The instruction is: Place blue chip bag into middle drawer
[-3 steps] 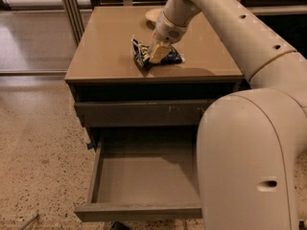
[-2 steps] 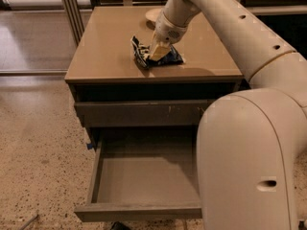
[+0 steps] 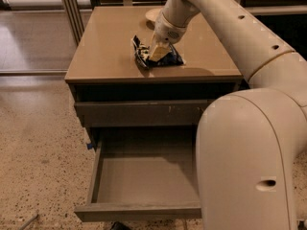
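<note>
My gripper (image 3: 157, 52) is down on the blue chip bag (image 3: 141, 54), which is lying crumpled on the cabinet top (image 3: 103, 51) near the front edge. Honestly can't tell from here if it's actually got hold of the bag. A cream bowl (image 3: 151, 15) sits behind the arm. Down below, the middle drawer (image 3: 144, 180) is pulled out under the closed scuffed drawer (image 3: 134, 113).

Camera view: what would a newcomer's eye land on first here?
The big cream robot arm fills the right foreground, its hand down on the blue chip bag near the middle of the brown tabletop. Below, the middle drawer stands pulled wide open toward the camera.
</note>
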{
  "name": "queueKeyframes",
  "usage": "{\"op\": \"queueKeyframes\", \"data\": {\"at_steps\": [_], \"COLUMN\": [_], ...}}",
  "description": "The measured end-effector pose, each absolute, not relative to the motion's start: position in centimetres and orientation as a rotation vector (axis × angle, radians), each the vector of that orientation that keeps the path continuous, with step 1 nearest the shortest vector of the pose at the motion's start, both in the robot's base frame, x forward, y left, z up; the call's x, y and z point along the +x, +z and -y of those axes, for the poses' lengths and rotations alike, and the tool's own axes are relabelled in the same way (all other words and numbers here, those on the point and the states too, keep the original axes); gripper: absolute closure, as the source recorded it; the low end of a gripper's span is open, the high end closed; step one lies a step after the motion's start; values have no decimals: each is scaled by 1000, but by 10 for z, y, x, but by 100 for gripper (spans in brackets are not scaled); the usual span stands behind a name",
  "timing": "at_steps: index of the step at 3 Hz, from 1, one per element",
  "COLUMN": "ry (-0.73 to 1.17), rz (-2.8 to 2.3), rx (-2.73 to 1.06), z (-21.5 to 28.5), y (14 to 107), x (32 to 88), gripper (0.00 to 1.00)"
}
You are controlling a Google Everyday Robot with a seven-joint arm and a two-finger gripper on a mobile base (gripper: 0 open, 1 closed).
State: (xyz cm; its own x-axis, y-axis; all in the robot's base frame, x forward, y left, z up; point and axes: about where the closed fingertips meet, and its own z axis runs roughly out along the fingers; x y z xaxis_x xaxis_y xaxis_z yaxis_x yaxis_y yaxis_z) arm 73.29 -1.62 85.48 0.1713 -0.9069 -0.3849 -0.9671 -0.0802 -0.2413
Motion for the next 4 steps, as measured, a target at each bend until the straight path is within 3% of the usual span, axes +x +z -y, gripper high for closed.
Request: {"op": "queueKeyframes", "data": {"at_steps": [2, 4], "ry": [333, 411], "rz": [-1499, -1389], "rx": [-2117, -2123], "z": [-31, -3], "y": [935, 959], "x": [657, 580], "gripper": [100, 100]}}
